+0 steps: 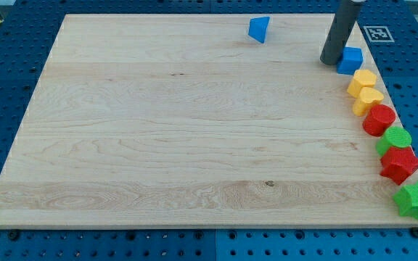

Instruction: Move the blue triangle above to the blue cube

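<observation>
The blue triangle (259,29) lies near the view's top, right of centre, on the wooden board (180,123). The blue cube (350,60) sits near the board's right edge, to the right of and lower than the triangle. My tip (331,62) rests on the board just left of the blue cube, touching or nearly touching its left side. The triangle is about a hundred pixels to the left of and above my tip.
Below the blue cube, a row runs down the right edge: two yellow blocks (362,82) (367,100), a red cylinder (379,119), a green block (395,138), a red star (400,164), a green star (416,200). Blue pegboard (6,87) surrounds the board.
</observation>
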Motion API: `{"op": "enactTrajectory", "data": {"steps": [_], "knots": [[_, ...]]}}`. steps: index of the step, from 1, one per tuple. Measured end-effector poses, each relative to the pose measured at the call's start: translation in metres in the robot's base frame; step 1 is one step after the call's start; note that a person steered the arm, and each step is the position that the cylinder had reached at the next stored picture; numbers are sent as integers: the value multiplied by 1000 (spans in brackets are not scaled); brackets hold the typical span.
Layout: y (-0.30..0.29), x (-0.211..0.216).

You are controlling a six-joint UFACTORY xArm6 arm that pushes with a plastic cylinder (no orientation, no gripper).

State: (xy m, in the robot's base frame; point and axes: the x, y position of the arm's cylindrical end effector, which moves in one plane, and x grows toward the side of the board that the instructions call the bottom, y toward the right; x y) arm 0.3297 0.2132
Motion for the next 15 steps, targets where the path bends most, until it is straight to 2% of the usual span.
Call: {"op": "enactTrajectory", "data": {"steps": [2,3,4,5,6,7,10,15], "knots": [[0,0],[-33,0],[-93,-4],[-157,-39],[-184,-85],[-176,-91],[-94,-90],[-91,-78]]}}
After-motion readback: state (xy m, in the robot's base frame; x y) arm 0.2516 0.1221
